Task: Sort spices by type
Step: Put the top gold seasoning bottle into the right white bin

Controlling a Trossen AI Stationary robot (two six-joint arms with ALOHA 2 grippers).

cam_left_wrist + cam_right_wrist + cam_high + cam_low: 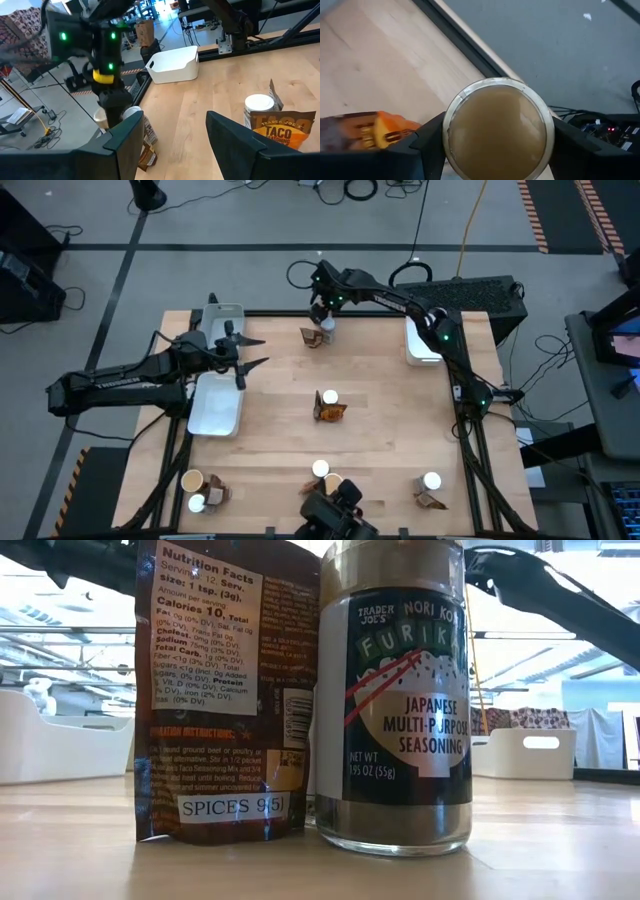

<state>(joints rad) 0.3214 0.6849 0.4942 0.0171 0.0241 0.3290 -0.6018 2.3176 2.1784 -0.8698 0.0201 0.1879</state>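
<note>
While our right end effector [497,137] closes on a tan-lidded jar [497,130] at the desk's [380,380] far edge, beside a brown packet [312,337], we judge pickup underway; lifting follows; left end effector [252,352] half-open, empty

Two trays [216,402] lie at the left side of the worktop [380,410] and one tray [421,345] at the right. In the middle, a jar [329,397] stands just behind a packet [331,413]. Near the far edge, another packet [312,338] lies just left of a jar [326,331]. More jars and packets sit along the near edge
</note>
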